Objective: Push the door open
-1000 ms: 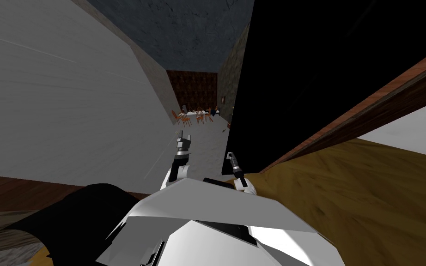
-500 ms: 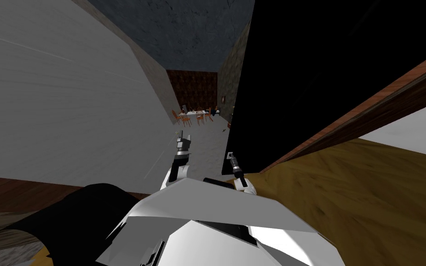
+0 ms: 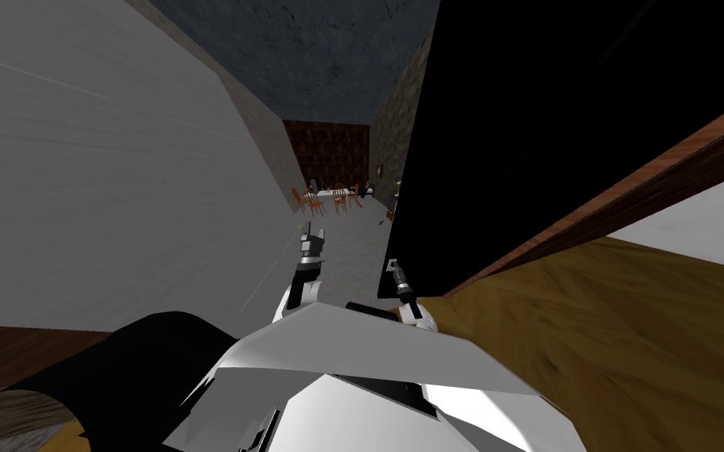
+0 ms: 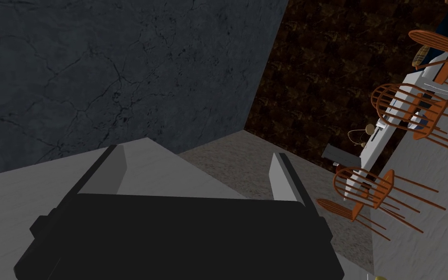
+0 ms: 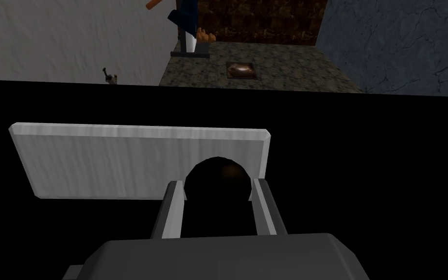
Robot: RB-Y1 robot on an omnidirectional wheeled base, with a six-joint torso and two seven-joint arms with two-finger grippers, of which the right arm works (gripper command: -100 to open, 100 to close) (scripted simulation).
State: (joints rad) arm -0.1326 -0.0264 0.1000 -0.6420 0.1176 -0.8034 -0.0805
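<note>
The door (image 3: 557, 118) is a large black slab at my right, its free edge just ahead of me. My right gripper (image 3: 390, 265) is at that edge, low down. In the right wrist view a light grey plate (image 5: 106, 160) lies on the black door (image 5: 373, 170), with a dark round knob (image 5: 216, 175) at its end. The right gripper (image 5: 215, 187) is shut on this knob, one finger against each side. My left gripper (image 3: 312, 233) is held out in front over the grey floor. It (image 4: 201, 163) is open with nothing between its fingers.
A wide white wall (image 3: 101, 173) runs along my left. A brown wooden door frame (image 3: 627, 188) slants behind the door, above an ochre floor (image 3: 627, 337). Far down the passage stand orange chairs (image 3: 309, 200) around a white table (image 4: 378, 141).
My right gripper's fingers have closed in onto the knob. In the head view the door's near edge has shifted slightly to the right. The left arm has not moved.
</note>
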